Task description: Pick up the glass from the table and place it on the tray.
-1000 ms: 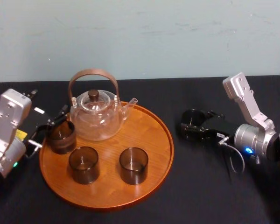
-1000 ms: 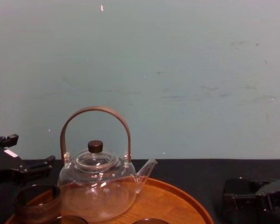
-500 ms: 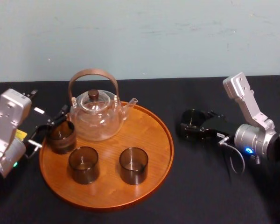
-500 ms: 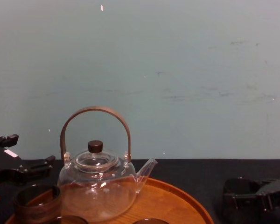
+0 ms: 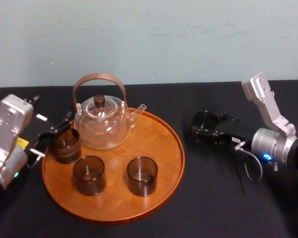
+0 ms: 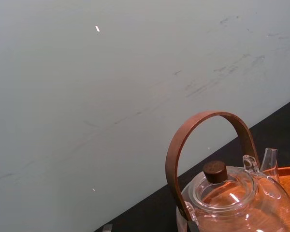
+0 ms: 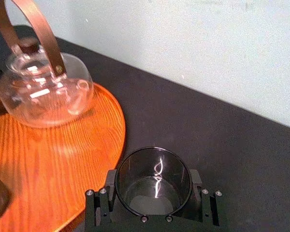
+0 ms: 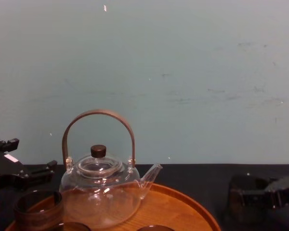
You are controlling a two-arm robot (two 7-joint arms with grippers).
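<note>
A dark smoked glass (image 5: 204, 121) sits between the black fingers of my right gripper (image 5: 208, 128), which is shut on it just above the black table (image 5: 213, 198), to the right of the tray. In the right wrist view the glass (image 7: 153, 181) stands upright, with a finger pressed against each side. The round orange-brown wooden tray (image 5: 159, 144) lies at centre left. My left gripper (image 5: 52, 135) rests at the tray's left edge, fingers spread, beside another dark glass (image 5: 65, 145) that stands on the tray.
A glass teapot (image 5: 100, 121) with a brown hoop handle stands at the back of the tray. Two more dark glasses (image 5: 89, 174) (image 5: 142, 175) stand at its front. Bare wood shows on the tray's right half (image 7: 63, 164).
My right gripper has risen a little with the glass in it. The left arm and the things on the tray have not moved.
</note>
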